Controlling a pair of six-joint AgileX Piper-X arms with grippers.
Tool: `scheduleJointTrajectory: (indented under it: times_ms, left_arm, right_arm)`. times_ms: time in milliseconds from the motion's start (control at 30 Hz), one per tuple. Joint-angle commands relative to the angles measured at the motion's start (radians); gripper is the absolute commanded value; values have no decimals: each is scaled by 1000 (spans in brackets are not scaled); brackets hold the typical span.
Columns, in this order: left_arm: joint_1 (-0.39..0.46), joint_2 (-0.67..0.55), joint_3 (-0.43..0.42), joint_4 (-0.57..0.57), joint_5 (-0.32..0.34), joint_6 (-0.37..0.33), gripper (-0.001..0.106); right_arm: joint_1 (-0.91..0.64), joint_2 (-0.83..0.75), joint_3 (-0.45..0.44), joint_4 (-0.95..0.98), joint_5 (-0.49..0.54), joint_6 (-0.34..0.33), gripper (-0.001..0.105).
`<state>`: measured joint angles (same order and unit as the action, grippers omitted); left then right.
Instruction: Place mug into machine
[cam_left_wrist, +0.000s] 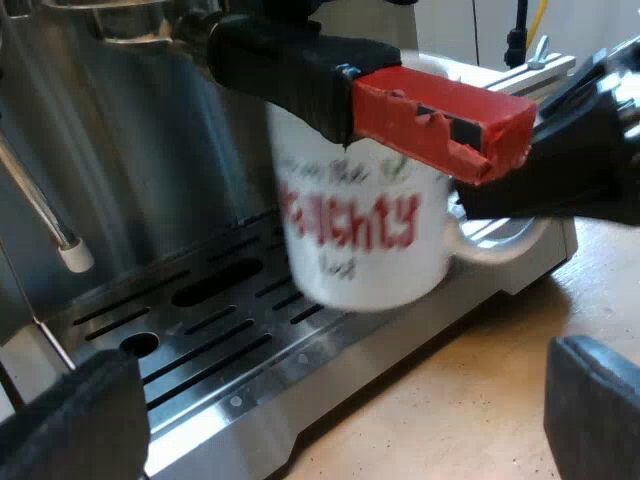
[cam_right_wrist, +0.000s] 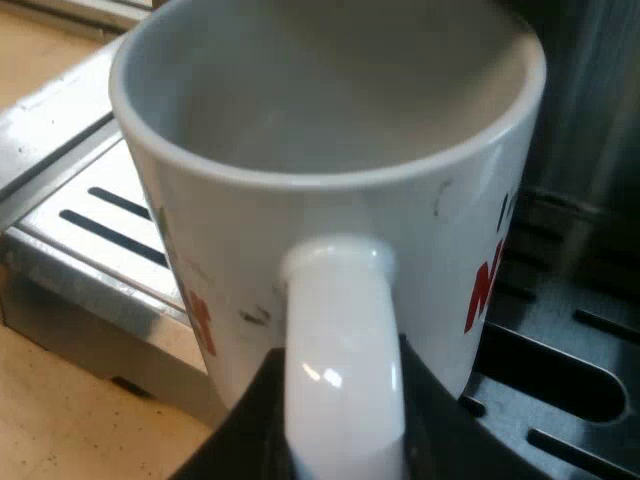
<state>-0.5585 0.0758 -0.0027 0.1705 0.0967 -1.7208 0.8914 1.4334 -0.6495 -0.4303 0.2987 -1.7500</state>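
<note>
— White and red-lettered, hanging at the espresso machine (cam_left_wrist: 130, 150): holding the mug (cam_left_wrist: 360, 240) over the slotted drip tray (cam_left_wrist: 200, 330), close behind the holder's red-ended handle (cam_left_wrist: 440, 125).
— Touching the tray?
— Not managing to tell; looking either just clear of the slots or barely meeting them.
— Gripping how?
— Clamping the mug's white loop between the black fingers (cam_right_wrist: 235, 450) of the right gripper (cam_right_wrist: 345, 420), one pressing each side. Holding the left gripper (cam_left_wrist: 330, 420) wide apart beside the tray's edge, over the wooden table (cam_left_wrist: 450, 400), grasping nothing.
— Judging which step?
— Judging it the placing itself, nearing its end, not yet finishing.
— Calling for what next?
— Probably lowering gently until sitting flat under the holder, minding that red end near the rim, then opening the fingers and backing straight off the loop without tipping anything.
</note>
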Motion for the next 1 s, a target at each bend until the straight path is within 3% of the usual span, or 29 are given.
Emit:
scheduleJointTrajectory:
  times_ms: [33,433,500,633,733,1000]
  left_arm:
    - [-3,-1,-3,-20,14,-10,81]
    - [-3,-1,-3,-20,14,-37,81]
    - [-3,-1,-3,-20,18,-36,81]
    - [-3,-1,-3,-20,21,-36,81]
    - [-3,-1,-3,-20,21,-36,81]
    - [-3,-1,-3,-20,21,-36,81]
  right_arm:
    - [-3,32,-52,-65,4,1,0]
    - [-4,113,-85,-96,17,1,1]
    - [-4,113,-85,-88,27,1,10]
    - [-2,113,-85,-90,26,4,45]
    - [2,108,-85,-90,30,3,57]
    - [36,100,-79,-90,84,3,54]
